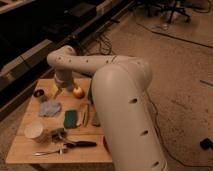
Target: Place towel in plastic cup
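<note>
The towel [50,108], a small pale blue-grey cloth, lies crumpled on the left part of the wooden table [25,152]. My gripper [58,90] hangs from the white arm [65,62] at the table's far side. It is just left of the apple [78,91] and a little behind the towel, open and holding nothing. The plastic cup is hidden, and I cannot tell where it stands.
A dark can [39,93] stands at the far left. A green sponge [70,118] lies mid-table, with a yellowish stick [85,114] beside it. A white cup [34,131], a black-handled tool [80,144] and metal utensils [50,151] are at the front. My bulky forearm [125,110] covers the table's right side.
</note>
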Controlling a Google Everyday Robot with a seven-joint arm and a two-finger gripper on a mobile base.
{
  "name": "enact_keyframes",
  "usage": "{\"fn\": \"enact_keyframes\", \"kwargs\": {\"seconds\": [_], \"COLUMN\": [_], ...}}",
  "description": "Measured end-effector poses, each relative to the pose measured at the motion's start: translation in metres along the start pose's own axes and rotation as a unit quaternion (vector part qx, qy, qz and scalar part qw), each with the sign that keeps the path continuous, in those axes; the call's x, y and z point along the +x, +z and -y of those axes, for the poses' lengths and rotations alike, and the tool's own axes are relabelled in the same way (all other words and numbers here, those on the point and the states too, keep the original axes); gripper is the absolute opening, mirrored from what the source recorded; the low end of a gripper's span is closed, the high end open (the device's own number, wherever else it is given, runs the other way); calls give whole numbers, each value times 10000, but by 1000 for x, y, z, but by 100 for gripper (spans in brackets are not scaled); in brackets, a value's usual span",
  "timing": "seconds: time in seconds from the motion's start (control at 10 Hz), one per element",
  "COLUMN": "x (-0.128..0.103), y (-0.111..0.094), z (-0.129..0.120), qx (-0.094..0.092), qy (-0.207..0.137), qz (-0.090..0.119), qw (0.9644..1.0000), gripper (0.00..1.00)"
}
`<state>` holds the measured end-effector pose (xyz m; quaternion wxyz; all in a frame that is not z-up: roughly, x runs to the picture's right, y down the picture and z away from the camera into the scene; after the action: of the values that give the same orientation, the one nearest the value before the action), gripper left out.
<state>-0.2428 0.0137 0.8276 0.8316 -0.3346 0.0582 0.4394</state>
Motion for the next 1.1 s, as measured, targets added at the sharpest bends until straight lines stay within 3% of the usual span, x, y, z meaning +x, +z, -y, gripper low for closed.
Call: {"fn": "enact_keyframes", "kwargs": {"seconds": [0.3, 0.6, 0.9, 1.1], "x": [-16, -30, -33, -36], "y": [10, 26, 35, 45], "z": [-3, -7, -2, -13], "qx": [-296, -382, -595, -663], "qy": [-428, -741, -918, -1050], "qz": [25, 30, 27, -23], "qw": [9986, 9965, 9940, 9923], "gripper": [80, 80, 80, 80]}}
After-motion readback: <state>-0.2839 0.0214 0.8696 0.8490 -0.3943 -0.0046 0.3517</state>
